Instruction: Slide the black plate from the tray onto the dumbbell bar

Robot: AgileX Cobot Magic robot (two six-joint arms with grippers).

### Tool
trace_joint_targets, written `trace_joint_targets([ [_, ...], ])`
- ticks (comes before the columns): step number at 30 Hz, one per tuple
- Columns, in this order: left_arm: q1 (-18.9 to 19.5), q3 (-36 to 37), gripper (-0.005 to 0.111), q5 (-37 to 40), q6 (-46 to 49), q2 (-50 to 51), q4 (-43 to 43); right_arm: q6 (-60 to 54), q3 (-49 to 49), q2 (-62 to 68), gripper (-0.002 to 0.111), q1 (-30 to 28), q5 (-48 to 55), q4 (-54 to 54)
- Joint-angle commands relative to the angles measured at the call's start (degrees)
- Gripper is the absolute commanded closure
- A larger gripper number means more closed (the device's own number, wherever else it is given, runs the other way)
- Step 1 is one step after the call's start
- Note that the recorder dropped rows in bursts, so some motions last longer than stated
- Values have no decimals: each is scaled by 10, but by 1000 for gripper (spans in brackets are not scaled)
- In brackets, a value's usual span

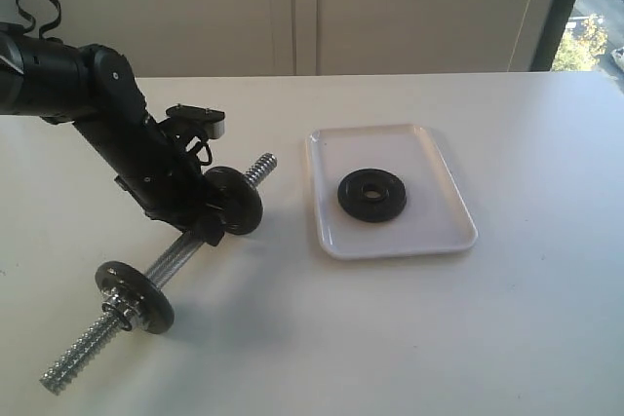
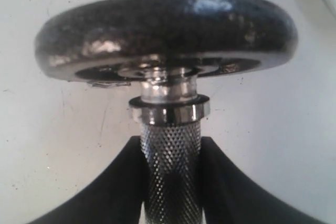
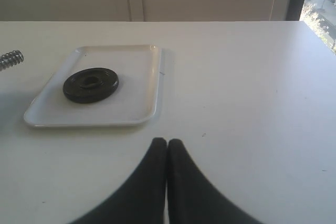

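Left wrist view: left tool (image 2: pixel 171 144) clamps the dumbbell bar (image 2: pixel 170 182); right wrist view: right tool (image 3: pixel 167 143) closed, empty.

At centre left, the black robot arm (image 1: pixel 127 143) hides part of the chrome steel dumbbell bar (image 1: pixel 172 261). The right wrist view's edge cuts off all but its threaded tip (image 3: pixel 10 59).

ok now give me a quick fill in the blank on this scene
1. The dumbbell bar already carries ____ black discs.
2. The left tool is shut on the bar's ____ middle.
3. The right tool is shut and holds ____.
4. The black plate lies flat in the white ____.
Missing: two; knurled; nothing; tray.
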Motion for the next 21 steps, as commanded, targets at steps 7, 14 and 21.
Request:
trace_joint_targets([
  [7, -3, -2, 107, 16, 2, -7, -3, 0, 1, -3, 108, 0, -4, -1],
  [14, -3, -3, 107, 23, 2, -32, -1, 0, 1, -3, 108, 0, -4, -1],
  [21, -3, -3, 107, 27, 13, -49, 1, 0, 1, -3, 108, 0, -4, -1],
])
